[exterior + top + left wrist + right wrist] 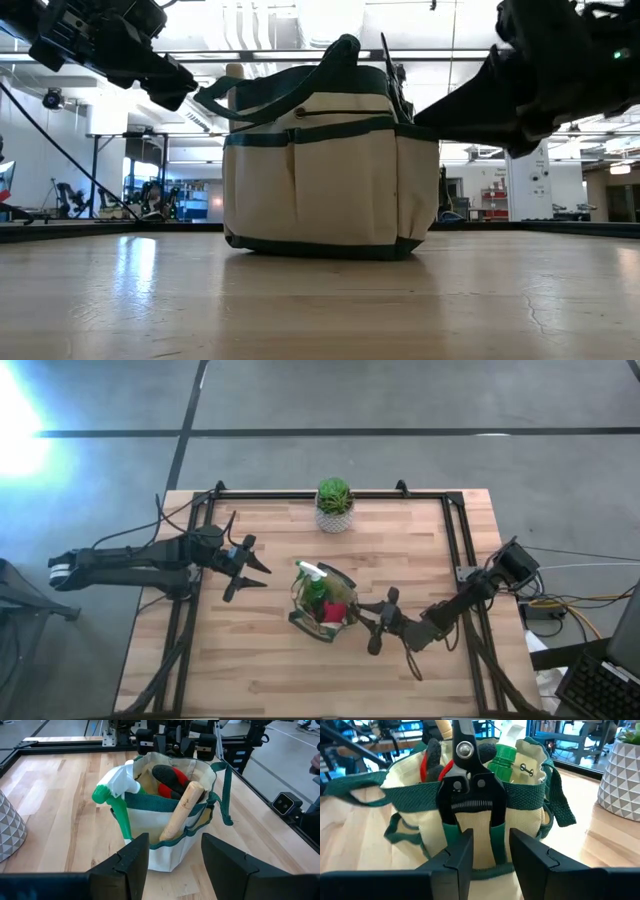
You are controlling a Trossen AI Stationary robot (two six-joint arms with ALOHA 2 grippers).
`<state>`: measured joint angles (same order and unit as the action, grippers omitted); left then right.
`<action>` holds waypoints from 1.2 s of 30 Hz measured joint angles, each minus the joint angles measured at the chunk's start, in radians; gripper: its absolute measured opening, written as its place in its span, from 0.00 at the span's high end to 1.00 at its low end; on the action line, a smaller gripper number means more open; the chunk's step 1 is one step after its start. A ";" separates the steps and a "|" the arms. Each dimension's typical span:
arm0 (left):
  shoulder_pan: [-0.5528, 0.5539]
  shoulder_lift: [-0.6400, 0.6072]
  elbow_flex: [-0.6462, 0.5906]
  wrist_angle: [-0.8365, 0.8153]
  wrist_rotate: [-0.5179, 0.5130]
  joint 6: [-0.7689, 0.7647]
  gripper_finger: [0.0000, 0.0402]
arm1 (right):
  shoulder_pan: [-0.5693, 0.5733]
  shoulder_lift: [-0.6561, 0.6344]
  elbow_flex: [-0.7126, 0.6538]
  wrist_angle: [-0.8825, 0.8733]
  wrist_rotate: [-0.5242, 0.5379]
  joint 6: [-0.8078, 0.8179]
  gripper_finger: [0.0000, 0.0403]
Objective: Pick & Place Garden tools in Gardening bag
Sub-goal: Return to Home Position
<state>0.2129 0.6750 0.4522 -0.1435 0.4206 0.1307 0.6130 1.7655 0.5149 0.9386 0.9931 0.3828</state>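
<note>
Both of my grippers hang empty beside the gardening bag (pixel 320 190). The left gripper (pixel 252 568) is off the bag's left side with its fingers partly open, and the right gripper (pixel 380 622) is just beside its right side, also released. The bag stands upright near the middle of the table (pixel 300 670). No tool lies loose on the boards, so I judge the packing done and only the retreat to rest remains. Inside the mouth I can see the green spray bottle (pixel 114 795), a wooden handle (pixel 181 810) leaning on the rim and a red-and-black piece (pixel 170 776). The pruners (pixel 470 795) sit tucked upright in the side facing my right wrist, very close to those fingers. To do this well, I would back each arm straight away from the bag before swinging. The right arm should go out slowly, so a finger neither catches the pruners nor hooks a loose green strap (pixel 226 795) and tips the bag. The left arm should keep well clear of the potted plant (pixel 334 505).
</note>
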 joint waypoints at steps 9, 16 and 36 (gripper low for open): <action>0.000 0.000 0.000 0.000 0.000 0.000 0.54 | 0.062 -0.213 -0.001 -0.262 0.000 0.011 0.71; 0.000 0.000 0.000 0.000 0.000 0.000 0.54 | 0.121 -0.430 -0.004 -0.568 -0.091 0.097 0.76; 0.000 0.000 0.000 0.000 0.000 0.000 0.54 | 0.067 -0.900 -0.038 -1.011 -0.409 -0.021 0.98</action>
<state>0.2131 0.6750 0.4522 -0.1432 0.4206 0.1307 0.6802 0.8652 0.4771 -0.0720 0.5837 0.3615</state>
